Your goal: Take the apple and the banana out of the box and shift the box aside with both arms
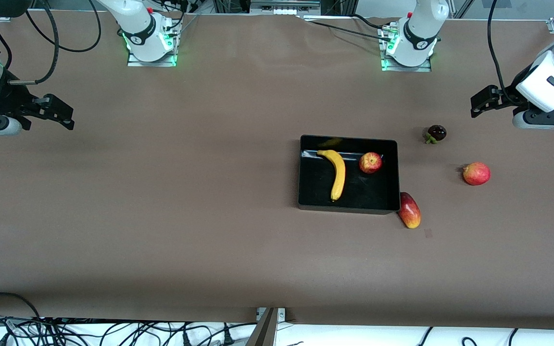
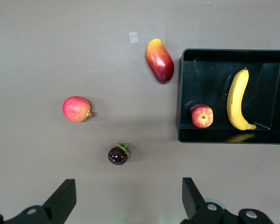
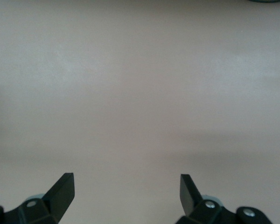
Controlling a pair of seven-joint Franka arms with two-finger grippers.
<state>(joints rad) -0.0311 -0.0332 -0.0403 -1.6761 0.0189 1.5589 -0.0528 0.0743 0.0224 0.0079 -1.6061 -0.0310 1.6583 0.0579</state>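
Well apart — box (image 1: 306,173) from left gripper (image 1: 480,103), fingers spread.

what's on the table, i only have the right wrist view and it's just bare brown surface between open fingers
Observer: A glossy black rectangular plastic tray sits toward the left arm's end of the table, holding a curved yellow banana and a round red-yellow apple.
Operator: anything outside it
Observer: Three fruits: an oblong red-yellow mango touching the tray's near corner, a round red pomegranate, and a small dark mangosteen, both apart from the tray.
Operator: where's the left gripper
Observer: The left gripper hangs open at its own end of the table, holding nothing.
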